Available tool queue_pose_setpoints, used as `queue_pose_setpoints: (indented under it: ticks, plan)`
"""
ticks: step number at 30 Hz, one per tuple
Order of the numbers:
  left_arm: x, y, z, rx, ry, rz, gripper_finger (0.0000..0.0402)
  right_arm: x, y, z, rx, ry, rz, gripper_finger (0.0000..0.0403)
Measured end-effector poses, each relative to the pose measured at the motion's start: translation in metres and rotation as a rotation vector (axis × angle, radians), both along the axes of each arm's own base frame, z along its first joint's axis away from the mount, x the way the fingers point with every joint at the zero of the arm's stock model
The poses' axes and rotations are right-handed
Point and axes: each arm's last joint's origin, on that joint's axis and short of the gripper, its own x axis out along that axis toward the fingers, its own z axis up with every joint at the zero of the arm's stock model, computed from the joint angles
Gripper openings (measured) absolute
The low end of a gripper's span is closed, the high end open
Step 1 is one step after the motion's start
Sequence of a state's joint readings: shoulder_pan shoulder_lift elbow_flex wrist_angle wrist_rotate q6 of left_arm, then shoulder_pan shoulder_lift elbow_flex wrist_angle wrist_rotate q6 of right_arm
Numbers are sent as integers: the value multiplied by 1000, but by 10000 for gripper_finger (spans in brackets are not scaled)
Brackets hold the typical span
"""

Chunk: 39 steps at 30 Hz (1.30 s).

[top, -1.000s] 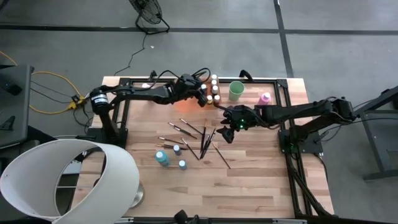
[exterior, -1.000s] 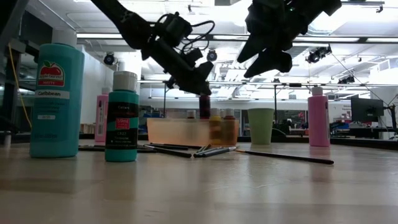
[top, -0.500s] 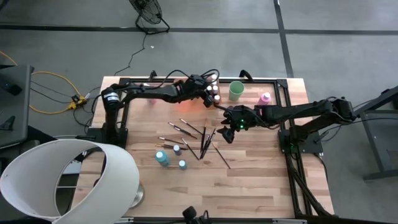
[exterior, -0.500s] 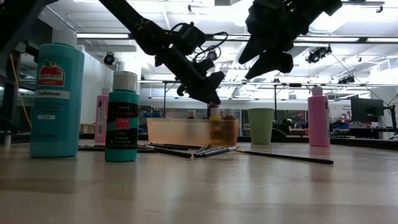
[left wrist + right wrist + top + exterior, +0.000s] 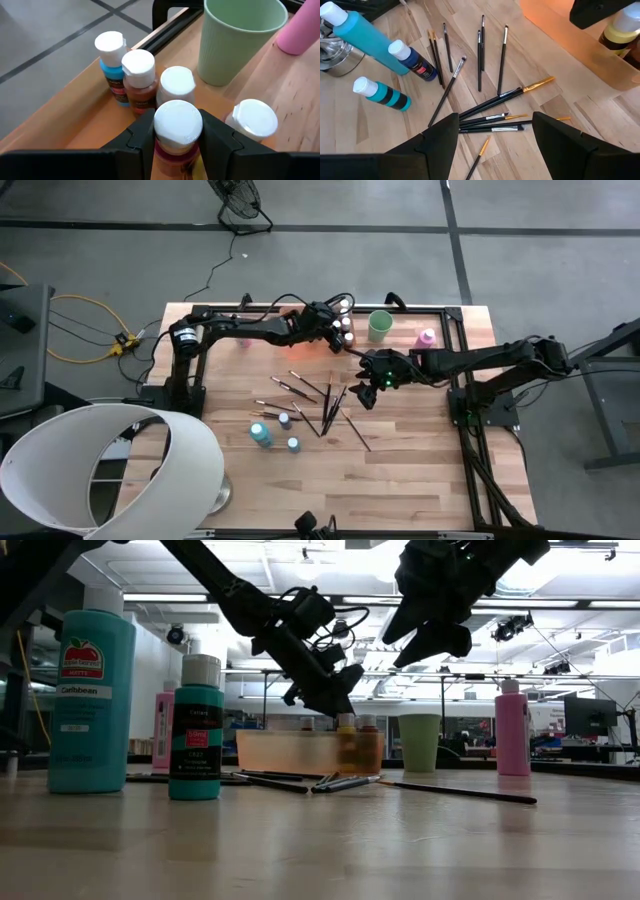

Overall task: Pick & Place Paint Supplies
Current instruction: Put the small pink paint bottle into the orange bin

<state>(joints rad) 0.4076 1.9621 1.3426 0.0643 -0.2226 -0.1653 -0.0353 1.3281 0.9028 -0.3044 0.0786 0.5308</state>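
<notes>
My left gripper hangs over the right end of the translucent orange tray and is shut on a white-capped paint bottle with a dark red body. Several more white-capped bottles stand upright in the tray around it. My right gripper is open and hovers above the scattered dark-handled brushes, touching none. Two teal bottles and a blue one rest on the table near the brushes. My left gripper pinches the bottle between its two fingers, just under the white cap, one finger on each side. The bottle is upright. The fingers hide its lower body, so whether it stands on the tray floor cannot be told.
A light green cup stands just right of the tray, with a pink bottle beyond it. A big white lampshade covers the near left corner. Bare wood lies near the table's near edge.
My left gripper has carried the bottle along the tray toward the table's right edge and a little down, ending among the bottles at the tray's right end. The right arm has kept still.
</notes>
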Motion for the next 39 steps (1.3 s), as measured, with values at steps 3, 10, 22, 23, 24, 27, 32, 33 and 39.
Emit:
queue_pose_setpoints:
  ticks: [3, 10, 22, 23, 24, 27, 32, 33, 39]
  plan:
    - [0, 0, 0, -1, 1, 2, 114, 0, 0, 0, 0, 0, 0, 246]
    - [-1, 2, -1, -18, -5, 10, 119, 0, 0, 0, 0, 0, 0, 246]
    - [-5, -1, 5, -10, 37, -45, 120, 0, 0, 0, 1, 1, 2, 246]
    - [-5, -1, 5, -11, 35, -44, 122, 0, 0, 0, 1, 0, 2, 246]
    - [-7, 0, 6, -10, 40, -42, 122, 0, 0, 0, 1, 0, 2, 246]
    - [-11, 5, 8, 3, 57, -38, 121, 0, 0, 0, 0, 0, 1, 246]
    - [-18, 19, 6, -17, 64, -17, 119, 0, 0, 0, 0, 1, 0, 246]
    - [-20, 21, 6, -21, 64, -16, 119, 0, 0, 0, 0, 1, 0, 246]
    - [-21, 25, 6, -61, 43, -84, 119, 0, 0, 0, -1, 1, 0, 246]
